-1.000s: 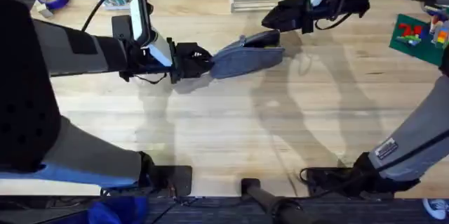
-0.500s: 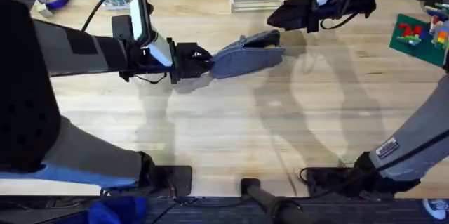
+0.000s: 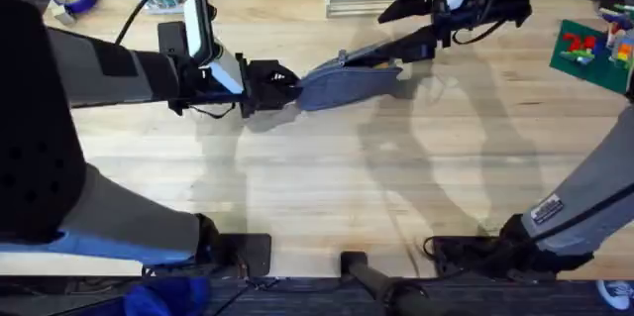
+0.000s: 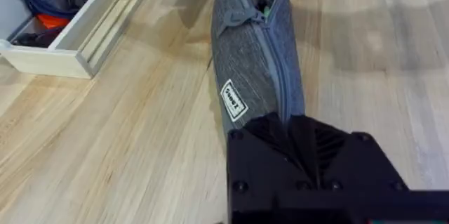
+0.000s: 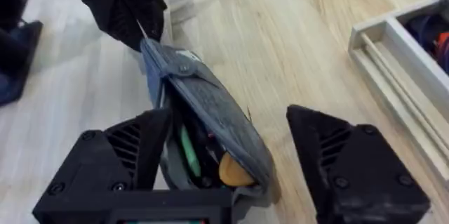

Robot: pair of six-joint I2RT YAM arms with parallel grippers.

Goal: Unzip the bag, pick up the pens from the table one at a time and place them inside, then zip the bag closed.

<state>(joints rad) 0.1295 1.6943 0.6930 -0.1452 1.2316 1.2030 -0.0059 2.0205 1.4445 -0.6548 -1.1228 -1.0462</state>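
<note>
From overhead, the bag (image 3: 347,81) lies on the worktop (image 3: 327,187), pinched at one end by the left end effector (image 3: 289,86), with the right end effector (image 3: 404,31) at its far end and no loose pens visible. In the left wrist view the zipper looks closed near the clamp and gapes at the far end. The right wrist view shows the right end effector spread wide around that mouth with a green pen (image 5: 188,151) inside, so probably only zipping remains.
</note>
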